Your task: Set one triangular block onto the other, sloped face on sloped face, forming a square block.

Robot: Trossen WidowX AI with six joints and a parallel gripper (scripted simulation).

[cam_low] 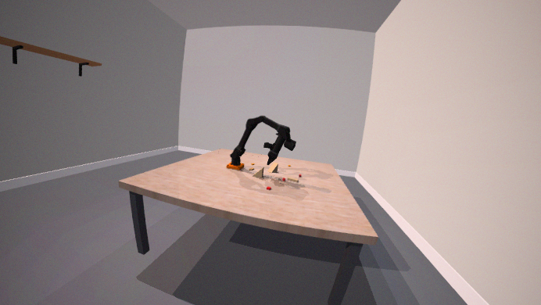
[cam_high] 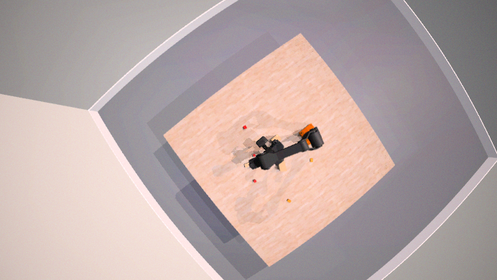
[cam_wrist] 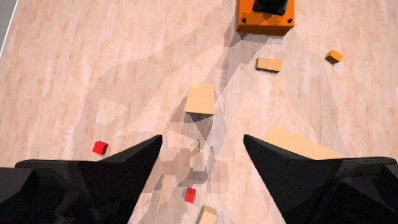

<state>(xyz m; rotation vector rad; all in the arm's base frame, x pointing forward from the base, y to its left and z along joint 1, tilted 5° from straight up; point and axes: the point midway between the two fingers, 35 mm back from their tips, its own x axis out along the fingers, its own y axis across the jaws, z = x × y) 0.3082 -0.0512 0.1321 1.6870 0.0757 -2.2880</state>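
Tan wooden triangular block point(cam_wrist: 200, 99) sits ahead between my spread, empty black claw point(cam_wrist: 202, 145) tips. I should centre over it, descend squarely, and avoid nudging the second tan triangular block point(cam_wrist: 299, 144) by my right finger.

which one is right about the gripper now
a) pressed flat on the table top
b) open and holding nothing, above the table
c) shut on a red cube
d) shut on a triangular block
b: in the wrist view the gripper has its fingers spread wide with only table and a triangular block seen beyond the gap, and the exterior view shows it poised above the blocks, not gripping any.
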